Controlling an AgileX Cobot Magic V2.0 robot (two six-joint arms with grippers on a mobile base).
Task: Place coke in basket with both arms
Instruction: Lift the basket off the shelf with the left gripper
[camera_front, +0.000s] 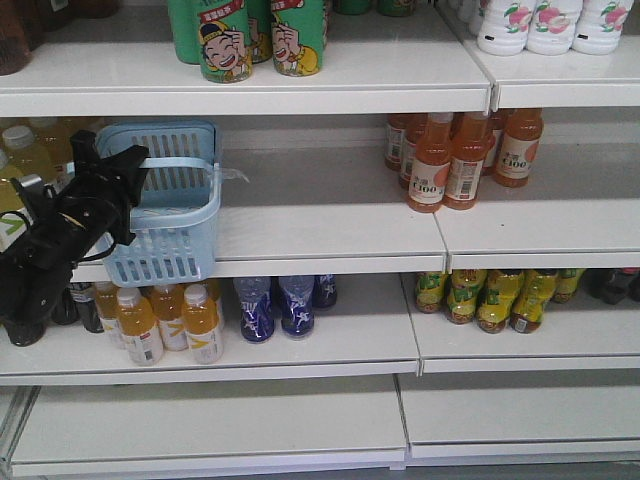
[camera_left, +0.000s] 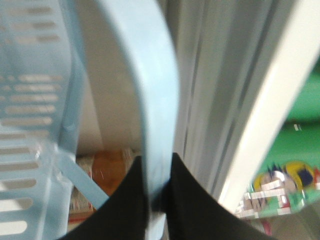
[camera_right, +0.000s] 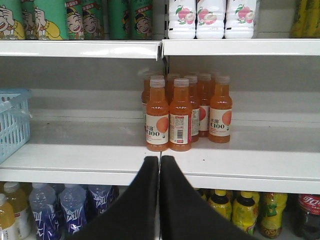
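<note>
Lighting even and soft, from overhead; white shelves bright, mild glare along front edges, shadow beneath each. Front view slightly grainy. Left wrist view heavily motion-blurred, basket handle smeared. Right wrist view sharp on orange bottles; black jaws soft-edged

open shelf stretch, basket left, orange bottles right — upper shelf perhaps low
</note>
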